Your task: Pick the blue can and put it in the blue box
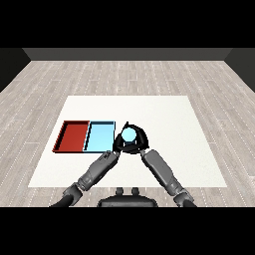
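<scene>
The blue can stands upright just right of the light blue tray, near the middle of the white table. My right hand is curled round the can from the right and from behind. My left hand sits close against the can's left side, by the blue tray's near right corner. The dark hands merge there, so I cannot make out whether the left one touches the can. The can's lower part is hidden by the hands.
The red tray lies left of the blue tray, sharing a wall with it. Both trays hold nothing. The white table stretches to the right and behind the can, with grey plank floor around it.
</scene>
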You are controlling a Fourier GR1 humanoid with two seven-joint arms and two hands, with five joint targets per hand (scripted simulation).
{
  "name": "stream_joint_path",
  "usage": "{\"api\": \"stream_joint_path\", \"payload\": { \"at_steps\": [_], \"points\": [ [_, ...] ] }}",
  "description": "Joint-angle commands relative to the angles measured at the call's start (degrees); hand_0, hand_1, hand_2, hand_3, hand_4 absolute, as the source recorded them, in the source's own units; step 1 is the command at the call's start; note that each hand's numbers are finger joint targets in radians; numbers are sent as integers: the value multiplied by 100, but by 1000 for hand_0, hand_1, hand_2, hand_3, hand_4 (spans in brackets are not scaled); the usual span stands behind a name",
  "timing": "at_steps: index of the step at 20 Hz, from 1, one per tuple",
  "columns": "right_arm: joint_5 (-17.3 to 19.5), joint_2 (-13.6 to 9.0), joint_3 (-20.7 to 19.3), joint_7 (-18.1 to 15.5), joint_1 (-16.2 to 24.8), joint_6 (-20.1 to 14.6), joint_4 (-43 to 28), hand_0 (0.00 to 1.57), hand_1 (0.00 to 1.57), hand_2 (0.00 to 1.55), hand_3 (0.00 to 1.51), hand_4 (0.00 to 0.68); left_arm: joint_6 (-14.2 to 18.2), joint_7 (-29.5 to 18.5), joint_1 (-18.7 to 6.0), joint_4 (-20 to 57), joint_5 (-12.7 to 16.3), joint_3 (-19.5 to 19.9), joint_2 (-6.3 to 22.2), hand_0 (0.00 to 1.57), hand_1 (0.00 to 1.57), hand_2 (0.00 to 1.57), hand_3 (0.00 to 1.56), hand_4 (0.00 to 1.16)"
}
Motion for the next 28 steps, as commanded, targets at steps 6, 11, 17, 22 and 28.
{"api": "stream_joint_path", "payload": {
  "at_steps": [6, 11, 17, 22, 28],
  "points": [
    [-398, 11, 205, -341, -541, -208, 679, 1446, 1446, 1447, 1363, 497, 400, 26, -388, 465, 437, -250, 3, 0, 0, 0, 0, 0],
    [-452, 8, 341, -203, -327, -282, 242, 1439, 1439, 1462, 1378, 517, 1288, 246, -617, 261, 823, -412, 6, 1571, 1571, 1571, 1514, 1158],
    [-361, 3, 302, -75, -278, -212, 1, 1419, 1419, 1454, 1372, 529, 1279, 80, -492, 522, 566, -418, 7, 1571, 1571, 1555, 1458, 1134],
    [-401, 7, 387, -85, -203, -196, 74, 1433, 1433, 1465, 1382, 531, 1453, 511, -251, 119, -26, -278, 7, 1571, 1571, 1559, 1473, 1141],
    [115, 10, 261, 147, -335, -377, 269, 0, 0, 0, 0, 0, 1367, 309, -266, 186, -34, -126, 4, 1571, 1571, 1559, 1466, 1138]
  ]
}}
